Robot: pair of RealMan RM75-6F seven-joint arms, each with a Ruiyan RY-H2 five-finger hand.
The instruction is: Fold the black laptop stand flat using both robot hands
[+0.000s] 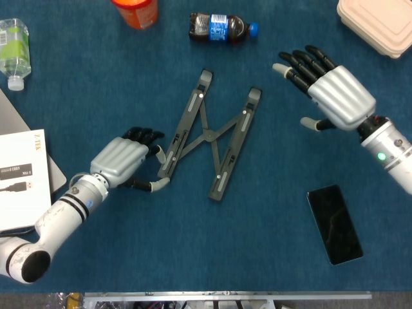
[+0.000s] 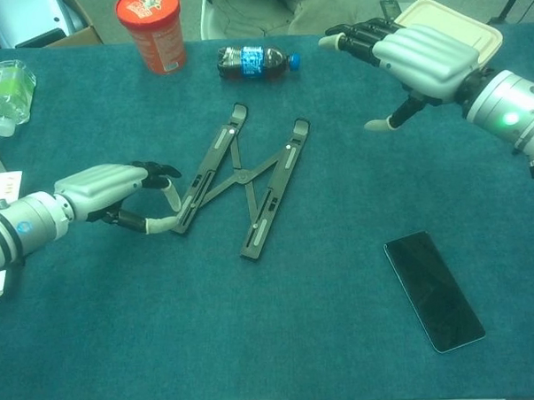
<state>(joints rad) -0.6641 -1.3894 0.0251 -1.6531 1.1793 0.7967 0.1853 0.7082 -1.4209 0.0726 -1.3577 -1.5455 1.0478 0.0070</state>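
The black laptop stand [image 1: 209, 138] lies spread open in an X shape on the blue table, its two rails crossed by thin struts; the chest view shows the stand [image 2: 239, 179] in the same pose. My left hand [image 1: 119, 159] is at the near end of the left rail, fingers curved and apart, and the thumb tip touches the rail end, as the chest view of the left hand [image 2: 102, 185] also shows. My right hand [image 1: 338, 96] hovers to the right of the stand with fingers spread, holding nothing; the right hand [image 2: 420, 56] is well apart from the right rail.
A black phone [image 1: 333, 224] lies at the near right. A cola bottle [image 1: 221, 28], an orange canister [image 1: 135, 9] and a water bottle [image 1: 13, 42] sit along the far side. A beige lunchbox [image 1: 380, 22] is at far right, a white box [image 1: 19, 180] at left.
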